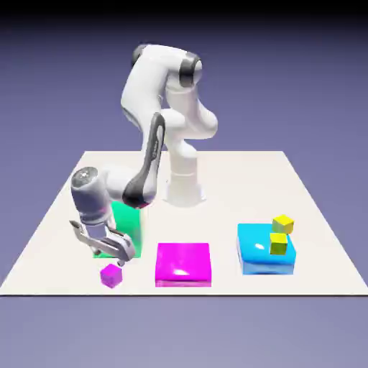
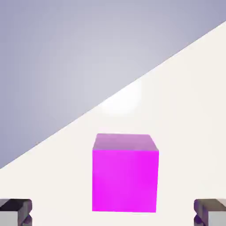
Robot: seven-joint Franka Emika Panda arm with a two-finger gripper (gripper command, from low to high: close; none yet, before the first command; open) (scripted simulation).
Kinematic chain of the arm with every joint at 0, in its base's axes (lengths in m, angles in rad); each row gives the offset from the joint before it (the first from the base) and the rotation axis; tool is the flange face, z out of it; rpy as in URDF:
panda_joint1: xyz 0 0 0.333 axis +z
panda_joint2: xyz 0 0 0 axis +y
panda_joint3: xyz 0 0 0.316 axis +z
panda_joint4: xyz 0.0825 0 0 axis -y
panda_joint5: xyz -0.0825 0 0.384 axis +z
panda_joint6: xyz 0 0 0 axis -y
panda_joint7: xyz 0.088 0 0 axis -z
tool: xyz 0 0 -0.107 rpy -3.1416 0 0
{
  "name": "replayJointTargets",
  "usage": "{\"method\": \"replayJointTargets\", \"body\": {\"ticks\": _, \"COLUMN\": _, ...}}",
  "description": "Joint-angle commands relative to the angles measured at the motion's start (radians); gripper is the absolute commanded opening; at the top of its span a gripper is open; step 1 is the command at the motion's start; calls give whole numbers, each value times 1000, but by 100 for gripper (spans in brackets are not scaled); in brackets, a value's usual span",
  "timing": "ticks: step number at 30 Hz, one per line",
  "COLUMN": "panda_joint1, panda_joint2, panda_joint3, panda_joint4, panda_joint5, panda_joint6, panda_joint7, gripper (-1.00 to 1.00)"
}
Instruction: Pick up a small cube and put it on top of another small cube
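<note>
Near the front left corner of the counter [image 1: 302,180], as the exterior view shows it, sits the small purple cube [image 1: 111,275], flat on the surface, nothing on top of it. Gripper [image 1: 118,257] hangs just above & behind it, tilted, fingers spread wide apart w/ nothing btwn them. Hand view: purple cube [image 2: 125,174] sits centred in the gap, grey fingertips [image 2: 16,211] far out at each side, not touching it. Green block [image 1: 128,219] stands right behind the gripper, partly hidden by the arm. Big flat magenta block [image 1: 184,263] lies to the exterior view's right of the cube, apart from it. Further right, big blue block [image 1: 264,251] w/ one yellow cube [image 1: 279,244] on top, a 2nd yellow cube [image 1: 283,224] at its far edge. Can't see the small teal cube.
</note>
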Motion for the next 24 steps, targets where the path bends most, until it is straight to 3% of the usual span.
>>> {"method": "replayJointTargets", "body": {"ticks": 1, "panda_joint1": -8, "panda_joint2": 36, "panda_joint3": 12, "panda_joint4": -1, "panda_joint5": 14, "panda_joint6": 36, "panda_joint7": -10, "gripper": 0}}
{"method": "replayJointTargets", "body": {"ticks": 3, "panda_joint1": -21, "panda_joint2": 98, "panda_joint3": 34, "panda_joint4": -2, "panda_joint5": 39, "panda_joint6": 98, "panda_joint7": -26, "gripper": 0}}
{"method": "replayJointTargets", "body": {"ticks": 4, "panda_joint1": -21, "panda_joint2": 98, "panda_joint3": 34, "panda_joint4": -2, "panda_joint5": 39, "panda_joint6": 98, "panda_joint7": -26, "gripper": -100}}
{"method": "replayJointTargets", "body": {"ticks": 24, "panda_joint1": -143, "panda_joint2": -590, "panda_joint3": -68, "panda_joint4": -130, "panda_joint5": -207, "panda_joint6": -422, "panda_joint7": 220, "gripper": -100}}
